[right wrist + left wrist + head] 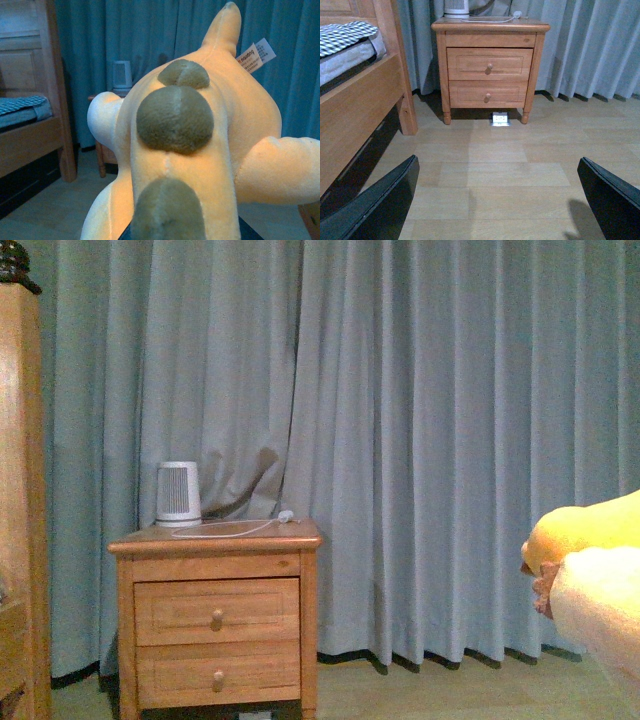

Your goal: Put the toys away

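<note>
While the plush toy (585, 530) hangs aloft at the front view's lower right edge, the right hand, hidden beneath it, evidently grips it for carrying; the left hand (497, 161) gapes wide and empty above the floor (520, 140), free to help.

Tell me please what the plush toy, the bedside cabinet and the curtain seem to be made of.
The plush toy looks like soft short-pile fabric: fuzzy surface, stitched seams, sewn-in tag. The bedside cabinet appears to be varnished wood: visible grain, mild sheen. The curtain seems a matte grey-blue cloth, hanging in deep folds.
</note>
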`<action>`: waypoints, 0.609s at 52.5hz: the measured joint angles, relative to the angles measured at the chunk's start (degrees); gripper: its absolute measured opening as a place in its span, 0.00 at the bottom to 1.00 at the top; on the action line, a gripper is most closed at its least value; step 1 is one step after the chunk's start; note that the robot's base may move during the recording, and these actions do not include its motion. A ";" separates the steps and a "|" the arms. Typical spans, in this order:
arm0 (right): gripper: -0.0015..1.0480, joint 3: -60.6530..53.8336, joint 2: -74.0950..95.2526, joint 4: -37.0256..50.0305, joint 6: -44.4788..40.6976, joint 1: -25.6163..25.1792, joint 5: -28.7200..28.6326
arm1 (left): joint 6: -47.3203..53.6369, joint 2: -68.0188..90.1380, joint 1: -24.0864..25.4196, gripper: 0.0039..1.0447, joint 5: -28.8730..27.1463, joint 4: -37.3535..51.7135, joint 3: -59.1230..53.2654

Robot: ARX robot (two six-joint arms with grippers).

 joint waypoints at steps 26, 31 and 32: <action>0.07 0.02 0.00 0.00 0.00 0.00 0.00 | 0.00 0.02 0.00 0.94 0.11 0.00 0.00; 0.07 0.00 0.00 0.00 0.00 0.00 0.13 | 0.00 0.00 0.00 0.94 0.04 0.00 0.00; 0.07 0.00 0.00 0.00 0.00 0.00 0.13 | 0.00 0.00 0.00 0.94 0.02 0.00 0.00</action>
